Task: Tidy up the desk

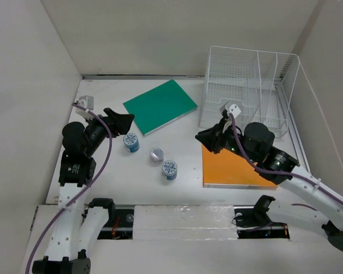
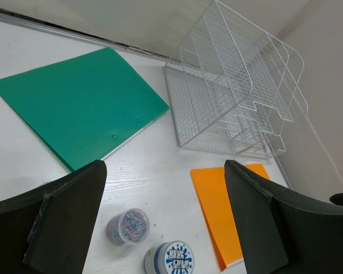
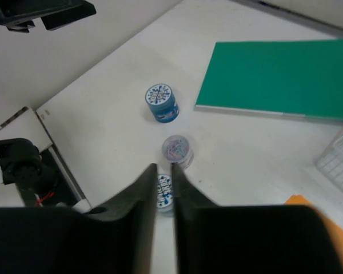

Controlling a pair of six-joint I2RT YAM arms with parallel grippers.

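White walls box in the desk (image 1: 111, 171), which fills the overhead view beyond both arm bases. Green folder (image 1: 159, 105) lies flat at 12 o'clock. Wire rack (image 1: 248, 91) stands at 2. Orange folder (image 1: 231, 168) lies flat at 4, near the rack. Mid-desk, a loose diagonal: blue-lidded tub (image 1: 131, 141), clear clip jar (image 1: 157, 154), second blue tub (image 1: 170, 169), all apart. I read the left gripper (image 1: 126, 121) as spread wide, gripping nothing, at 9, beside the green folder's near corner. Right gripper (image 1: 203, 138) is pinched nearly together on nothing, above the orange folder's far-left corner, pointing toward 9.
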